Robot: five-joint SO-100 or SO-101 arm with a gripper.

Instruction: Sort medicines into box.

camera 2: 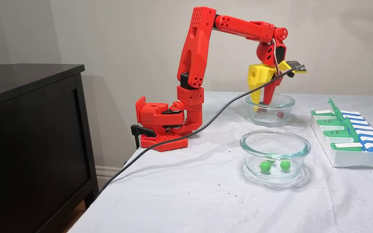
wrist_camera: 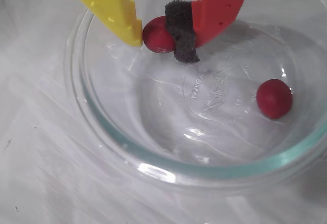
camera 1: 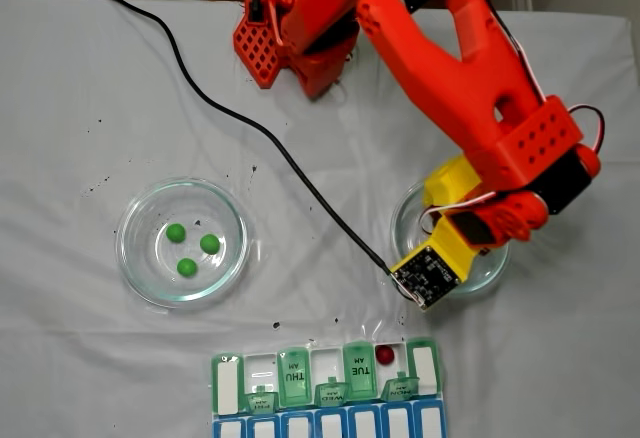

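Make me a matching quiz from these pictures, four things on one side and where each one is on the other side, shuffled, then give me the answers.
Things:
1. three green balls
2. red ball between the end effector fingers
3. loose red ball
4. red ball in the top-down fixed view

Places:
A. in an open compartment of the pill organiser
B. on the dish floor, apart from the fingers
C. between the yellow finger and the padded red finger
D. in the other glass dish, away from the arm

Pairs: 1-D, 2-C, 3-B, 4-A

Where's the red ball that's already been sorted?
In a fixed view, that red ball sits in an open compartment of the pill organiser, near its right end, beside the closed TUE lid.
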